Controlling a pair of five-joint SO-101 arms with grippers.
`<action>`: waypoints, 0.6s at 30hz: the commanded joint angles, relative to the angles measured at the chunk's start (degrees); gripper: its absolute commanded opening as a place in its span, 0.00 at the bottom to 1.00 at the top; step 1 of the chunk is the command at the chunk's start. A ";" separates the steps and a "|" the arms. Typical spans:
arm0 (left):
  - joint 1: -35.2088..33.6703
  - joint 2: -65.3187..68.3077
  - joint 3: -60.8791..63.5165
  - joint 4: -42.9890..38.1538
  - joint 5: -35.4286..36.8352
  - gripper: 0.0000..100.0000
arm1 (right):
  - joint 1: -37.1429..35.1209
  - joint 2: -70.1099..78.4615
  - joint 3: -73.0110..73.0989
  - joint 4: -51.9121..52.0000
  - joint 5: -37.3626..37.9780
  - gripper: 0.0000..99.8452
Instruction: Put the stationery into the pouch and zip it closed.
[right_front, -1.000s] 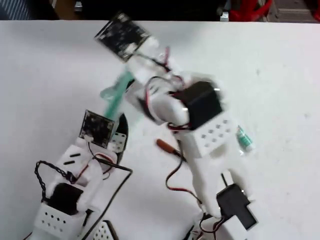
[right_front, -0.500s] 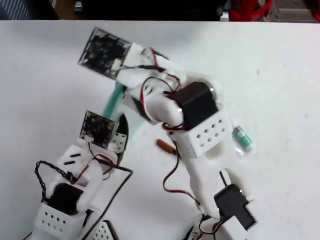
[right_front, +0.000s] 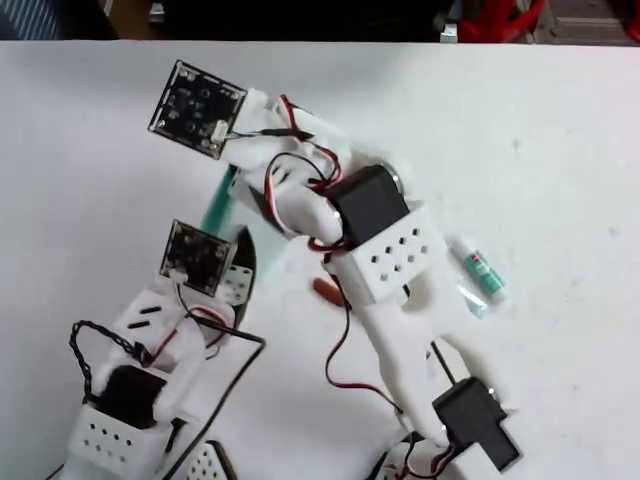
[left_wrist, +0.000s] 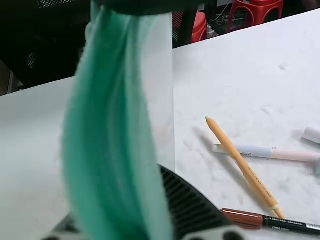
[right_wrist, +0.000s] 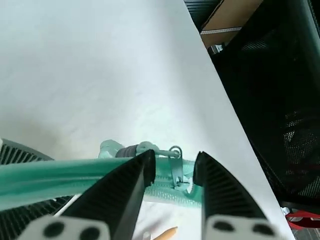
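On the pouch (right_wrist: 60, 174), parted right gripper (right_wrist: 174, 161) straddles the zipper pull (right_wrist: 176, 172).

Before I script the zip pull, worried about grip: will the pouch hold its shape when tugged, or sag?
Probably sags: the pouch curves in soft folds. Likely light, since its wall looks thin and see-through. The zip tab between the right fingers is small, so it may slip.

Bright, even light washes the white worktop (right_front: 560, 120) almost to glare — shadows under the arms (right_front: 390, 260) are faint and short. Close to the left wrist lens the green pouch (left_wrist: 115, 150) is blurred; the room (left_wrist: 45, 50) behind looks dim, perhaps unlit.
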 joint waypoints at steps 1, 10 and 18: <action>0.84 -0.84 -1.41 1.14 -0.53 0.02 | 1.98 0.92 0.53 -0.22 0.70 0.11; 0.84 -0.84 -2.02 1.85 -0.53 0.02 | 2.51 1.10 0.53 8.22 0.09 0.02; 0.84 -0.84 -1.93 1.85 -0.53 0.02 | -10.07 0.40 0.00 16.22 -6.07 0.02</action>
